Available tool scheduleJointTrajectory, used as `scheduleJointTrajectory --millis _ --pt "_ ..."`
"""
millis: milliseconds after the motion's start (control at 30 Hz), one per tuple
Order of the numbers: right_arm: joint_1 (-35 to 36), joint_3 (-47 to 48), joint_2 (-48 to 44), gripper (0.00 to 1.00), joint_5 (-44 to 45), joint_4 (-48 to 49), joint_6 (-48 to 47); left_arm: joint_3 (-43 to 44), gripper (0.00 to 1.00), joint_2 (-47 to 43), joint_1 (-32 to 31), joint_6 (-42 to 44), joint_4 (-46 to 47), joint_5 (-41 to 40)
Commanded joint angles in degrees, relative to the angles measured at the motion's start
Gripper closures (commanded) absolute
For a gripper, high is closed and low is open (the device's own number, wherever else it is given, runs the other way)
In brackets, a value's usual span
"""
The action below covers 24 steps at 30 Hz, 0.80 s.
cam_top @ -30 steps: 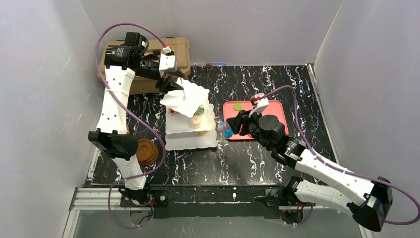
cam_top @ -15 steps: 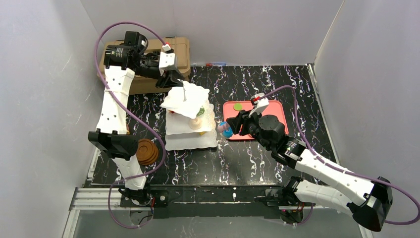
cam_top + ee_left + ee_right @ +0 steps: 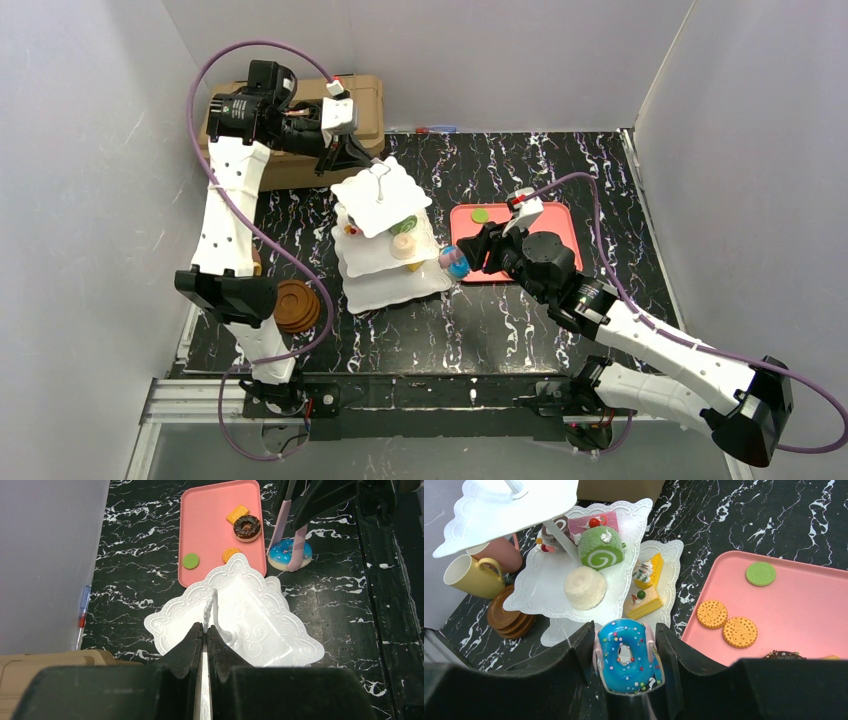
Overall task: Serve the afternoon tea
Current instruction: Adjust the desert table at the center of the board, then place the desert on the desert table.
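The white three-tier stand stands mid-table. My left gripper is shut on its wire loop above the top plate. The lower tiers carry toy pastries: a green swirl roll, a cream cake and yellow slices. My right gripper is shut on a blue sprinkled doughnut, with thin pink strips at its sides, just right of the stand's bottom plate. A yellow cup, a pink cup and stacked brown saucers sit left of the stand.
A pink-red tray right of the stand holds biscuits, a green disc and a chocolate doughnut. A tan ribbed case stands at the back left, behind the left gripper. Grey walls close in both sides.
My left jaws have closed on the stand's wire loop, and the stand has shifted and turned slightly to the right. The right arm and its doughnut have not moved.
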Motion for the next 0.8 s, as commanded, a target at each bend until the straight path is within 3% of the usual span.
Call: scheduleJointTrajectory --millis 0,67,333,600,767 --pt "0.27 1.47 -1.18 0.83 0.36 1.65 0.44 -0.90 1.00 -4.82 -0.21 -2.18 3.50 4.04" --pt "0.27 1.52 -1.08 0.83 0.36 1.78 0.45 -2.29 1.00 -5.93 -0.21 -4.32 6.04 4.36" --pt "0.27 1.05 -0.95 0.83 0.87 2.10 0.18 -14.67 1.00 -14.15 -0.21 -24.64 31.69 1.95" --pt "0.27 0.02 0.07 0.83 1.94 4.33 -0.89 -30.01 1.00 -23.67 -0.21 -30.64 38.18 0.16" --pt "0.27 -2.01 0.88 0.83 2.02 6.83 -0.95 -43.80 1.00 -31.51 -0.21 -38.96 51.66 -4.68"
